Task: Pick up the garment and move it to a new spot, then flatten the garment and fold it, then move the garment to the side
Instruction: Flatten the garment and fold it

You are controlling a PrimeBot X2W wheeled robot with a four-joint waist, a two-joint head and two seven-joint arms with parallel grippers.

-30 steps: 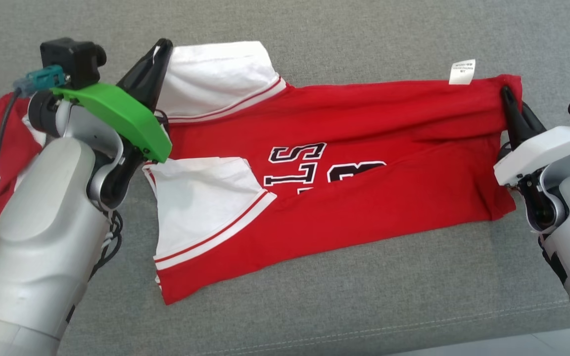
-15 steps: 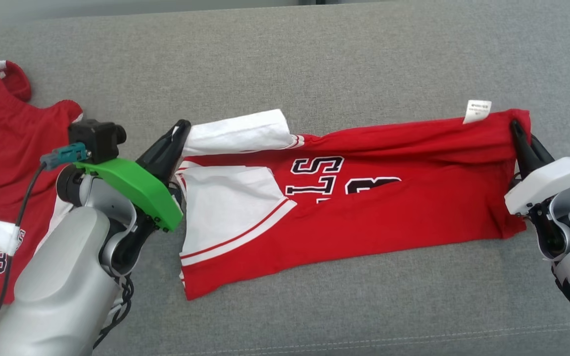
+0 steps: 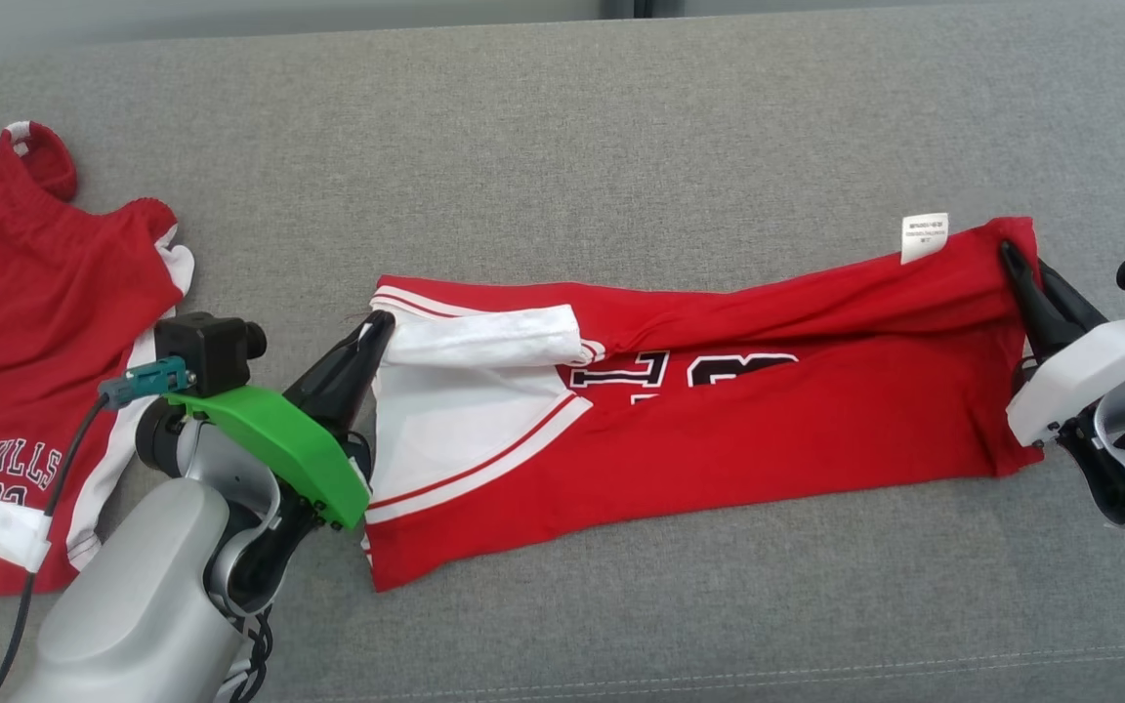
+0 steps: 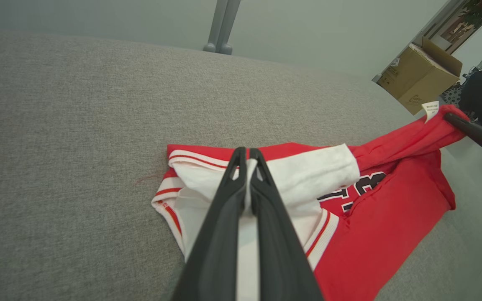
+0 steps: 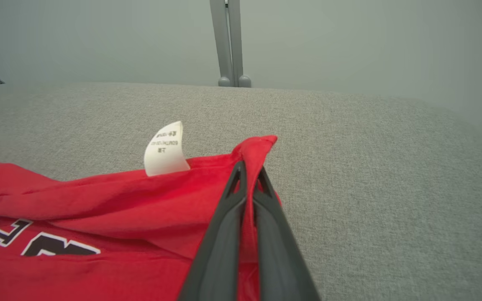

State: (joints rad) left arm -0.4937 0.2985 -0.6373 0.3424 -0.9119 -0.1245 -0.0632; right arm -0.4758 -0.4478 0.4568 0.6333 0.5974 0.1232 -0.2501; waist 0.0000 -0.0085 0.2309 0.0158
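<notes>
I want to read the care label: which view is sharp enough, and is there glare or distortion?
Head view: even light, no glare, care label print too small. Right wrist view: label nearer, print soft, barely legible. Left wrist view: sofa edge bows, wide-angle.

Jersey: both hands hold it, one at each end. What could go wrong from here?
1. The left hand pinches only the white sleeve edge; a pull may slip it free.
2. Between it and the right hand, the jersey has a bunched top layer, so creases may get folded in.
3. The second jersey lies beside the left arm and could be dragged.
</notes>
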